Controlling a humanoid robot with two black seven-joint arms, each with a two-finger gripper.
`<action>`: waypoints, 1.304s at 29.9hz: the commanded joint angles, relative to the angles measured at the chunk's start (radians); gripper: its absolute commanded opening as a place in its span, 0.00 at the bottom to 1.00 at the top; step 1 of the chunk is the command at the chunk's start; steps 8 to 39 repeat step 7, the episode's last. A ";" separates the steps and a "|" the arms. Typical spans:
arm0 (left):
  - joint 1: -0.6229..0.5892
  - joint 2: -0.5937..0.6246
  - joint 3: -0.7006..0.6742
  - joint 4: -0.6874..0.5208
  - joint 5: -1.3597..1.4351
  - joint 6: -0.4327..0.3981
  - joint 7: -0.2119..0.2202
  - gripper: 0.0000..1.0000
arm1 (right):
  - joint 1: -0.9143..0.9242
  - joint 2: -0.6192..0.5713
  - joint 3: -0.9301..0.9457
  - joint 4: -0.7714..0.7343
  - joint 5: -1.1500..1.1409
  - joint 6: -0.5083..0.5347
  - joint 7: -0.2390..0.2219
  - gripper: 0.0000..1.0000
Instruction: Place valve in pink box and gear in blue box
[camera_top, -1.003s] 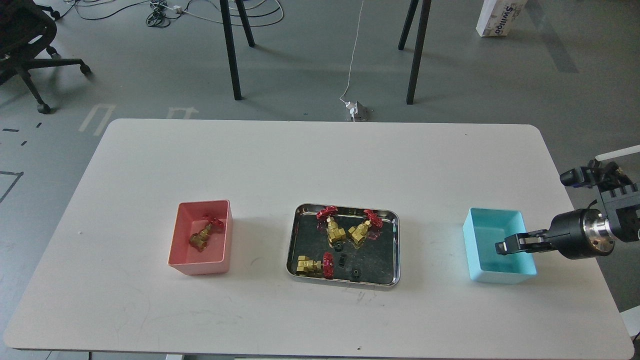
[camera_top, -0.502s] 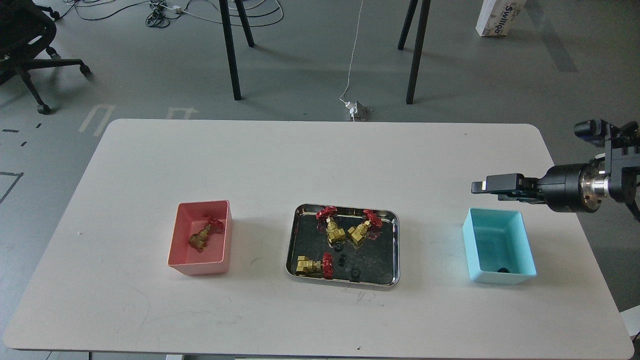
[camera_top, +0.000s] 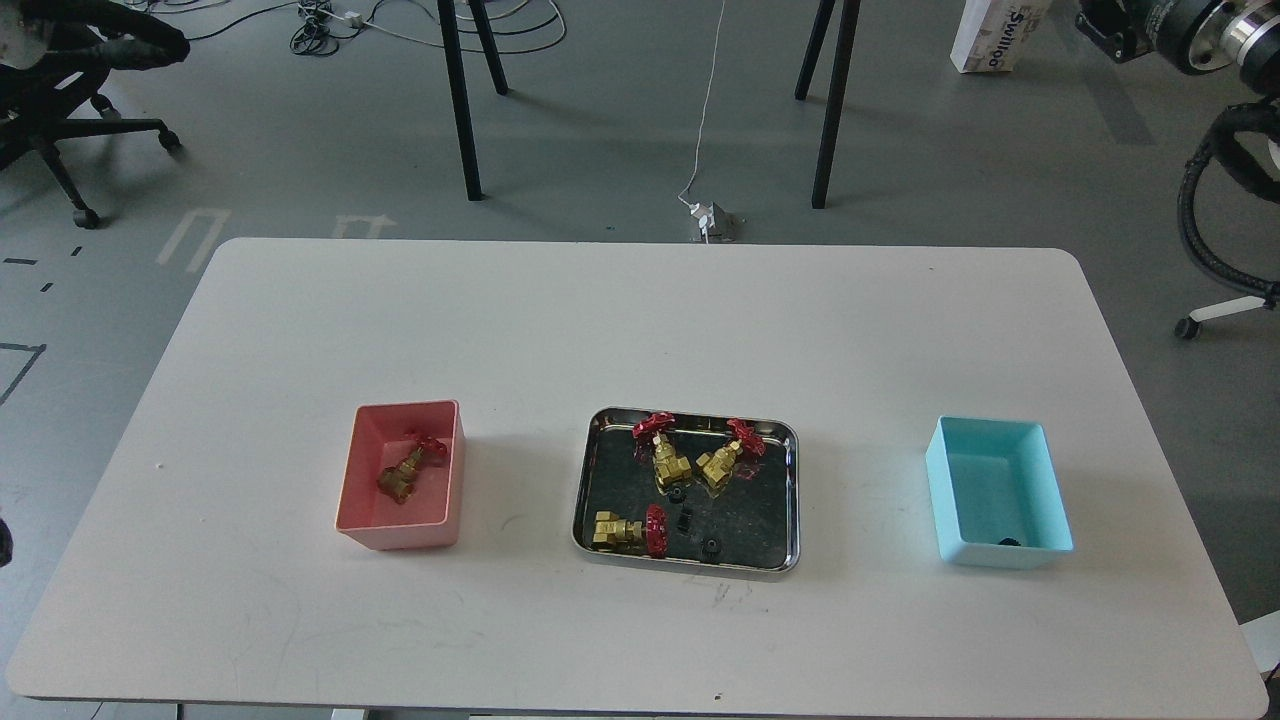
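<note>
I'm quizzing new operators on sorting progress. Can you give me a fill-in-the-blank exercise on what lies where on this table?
1. The pink box holds ___ valve.
2. The number of valves left on the steel tray is ___.
3. The one gear already sorted lies in the ___ box.
4. The steel tray stands ___ the pink box and the blue box.

Missing words: one; three; blue; between
</note>
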 joint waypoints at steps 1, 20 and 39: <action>-0.026 -0.028 0.048 0.011 -0.001 0.000 0.003 0.96 | 0.007 0.138 0.032 -0.150 0.027 -0.150 -0.082 0.92; -0.020 -0.040 0.050 0.013 0.002 0.000 0.003 0.96 | 0.024 0.241 0.032 -0.177 -0.051 -0.177 -0.086 0.99; -0.020 -0.040 0.050 0.013 0.002 0.000 0.003 0.96 | 0.024 0.241 0.032 -0.177 -0.051 -0.177 -0.086 0.99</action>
